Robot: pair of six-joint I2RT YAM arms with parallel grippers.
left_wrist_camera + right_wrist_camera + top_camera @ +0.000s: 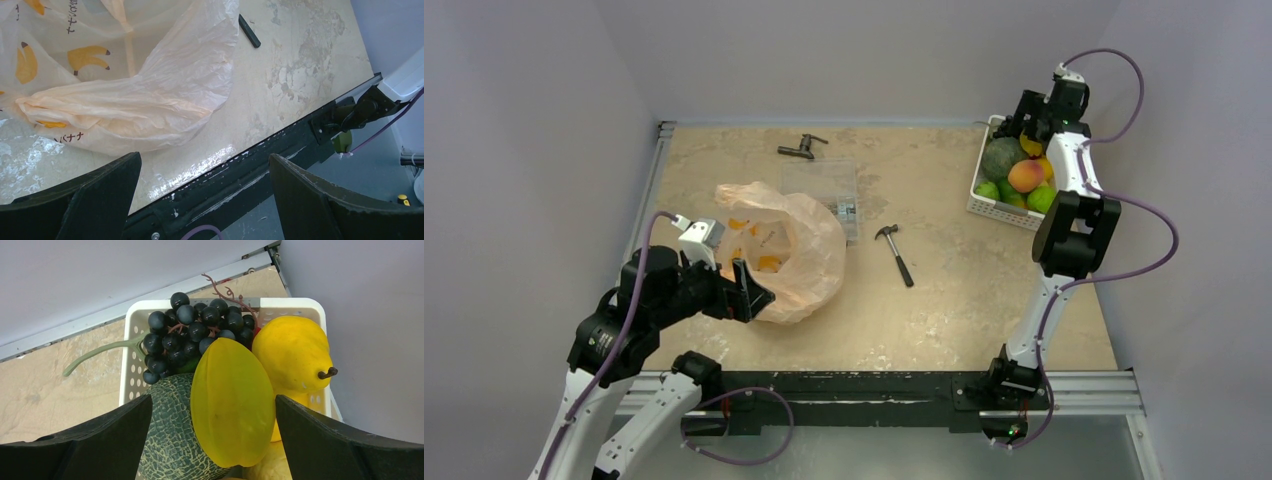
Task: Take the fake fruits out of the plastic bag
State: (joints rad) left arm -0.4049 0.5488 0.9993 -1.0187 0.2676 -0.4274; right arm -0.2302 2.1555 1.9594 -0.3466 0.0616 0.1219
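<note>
Your right wrist view is showing grapes (195, 330) hidden from above, the right gripper (212, 401) hanging wide over the basket's (131, 375) fake fruits (1024, 175). Your left gripper (204, 157) is gaping wide beside the plastic bag (789, 255) on the surface (944, 300).

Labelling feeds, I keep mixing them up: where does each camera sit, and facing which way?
Top external: above, behind the arm bases, looking down on the table; both arms show.
Left wrist: on the left arm, facing the bag and table edge; left end effector open.
Right wrist: on the right arm, looking into the basket; right end effector open.
Shared: bag in top and left; basket in top and right.
</note>
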